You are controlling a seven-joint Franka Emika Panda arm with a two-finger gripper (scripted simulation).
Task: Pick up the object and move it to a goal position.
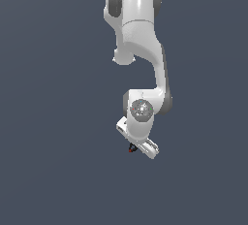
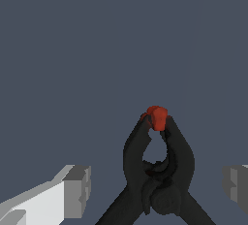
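Note:
The object [image 2: 157, 170] is a small black clamp-shaped item with two splayed prongs and a red tip [image 2: 156, 117]. In the wrist view it lies between my fingers. My white gripper [image 2: 157, 187] is open, with one grey fingertip [image 2: 77, 190] on each side, and both stand clear of the object. In the exterior view the object [image 1: 131, 148] shows as a tiny black and red speck just under the gripper [image 1: 137, 147], which hangs at the end of the arm and points down.
A plain dark grey-blue surface [image 1: 58, 170] fills both views. The white arm [image 1: 140, 49] reaches down from the upper middle of the exterior view. Nothing else shows.

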